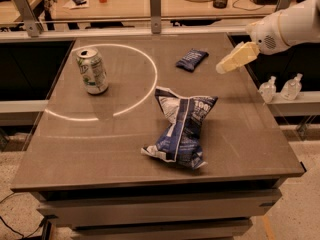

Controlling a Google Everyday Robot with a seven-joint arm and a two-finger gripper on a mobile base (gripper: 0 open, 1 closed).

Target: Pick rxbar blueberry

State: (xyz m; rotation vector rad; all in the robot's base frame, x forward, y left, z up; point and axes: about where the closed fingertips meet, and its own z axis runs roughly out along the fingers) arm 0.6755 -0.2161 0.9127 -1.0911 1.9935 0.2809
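The rxbar blueberry (192, 59) is a small flat dark navy wrapper with white lettering. It lies on the far middle of the grey table (100, 144). My gripper (223, 66) comes in from the upper right on a white arm. Its pale yellow fingers point down-left and hover above the table just to the right of the bar, apart from it. Nothing is in the gripper.
A large blue-and-white chip bag (182, 126) lies crumpled at the table's centre. A green-and-white soda can (92, 70) stands at the left inside a white arc on the table. Two clear bottles (280, 88) stand on a ledge to the right.
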